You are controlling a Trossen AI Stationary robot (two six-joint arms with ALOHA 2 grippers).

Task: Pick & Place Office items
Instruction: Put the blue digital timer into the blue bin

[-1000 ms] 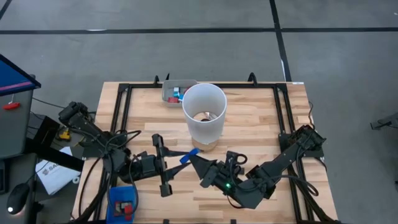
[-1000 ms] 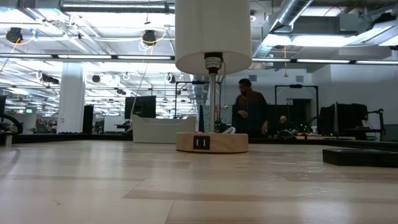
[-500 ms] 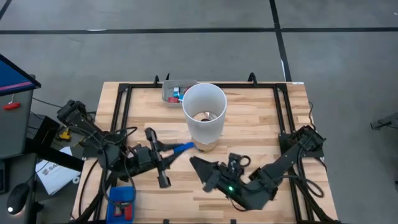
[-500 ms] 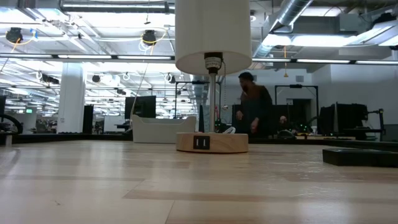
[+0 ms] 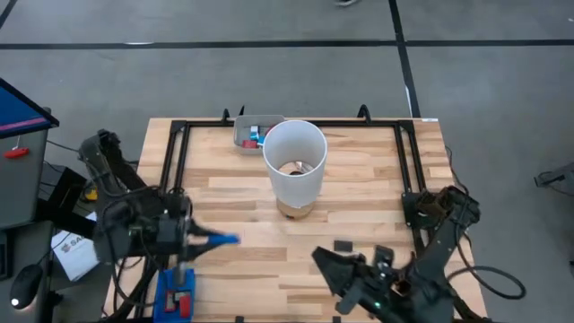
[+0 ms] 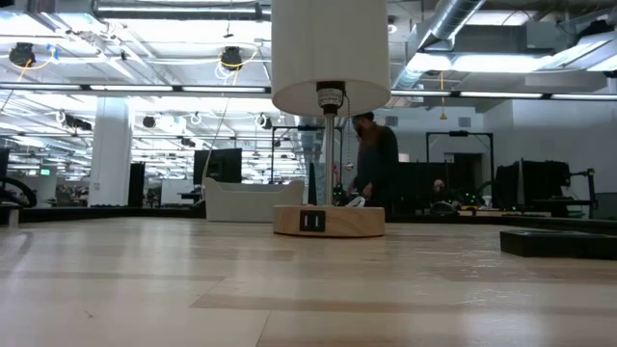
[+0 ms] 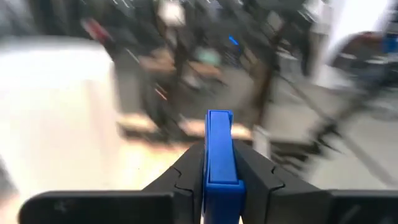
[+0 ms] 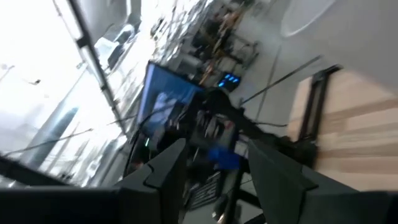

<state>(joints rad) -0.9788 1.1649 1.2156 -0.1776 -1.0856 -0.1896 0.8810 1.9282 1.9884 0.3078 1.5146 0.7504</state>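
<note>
No readable writing except 'SAM' on the white box left of the table. One white lamp [image 5: 293, 167] stood mid-table. Left gripper [image 5: 213, 239] was off the lamp's base toward the table's left side, fingers [image 7: 186, 176] pinched on one blue flat piece [image 7: 219, 149]. Right gripper [image 5: 328, 266] sat toward the front edge from the lamp, fingers parted, holding nothing. One small black piece [image 5: 342, 245] lay on the wood just beside it. One grey tray [image 5: 244, 133] behind the lamp held red and blue pieces, count unclear. One blue tray [image 5: 168, 283] at front-left held a red piece.
</note>
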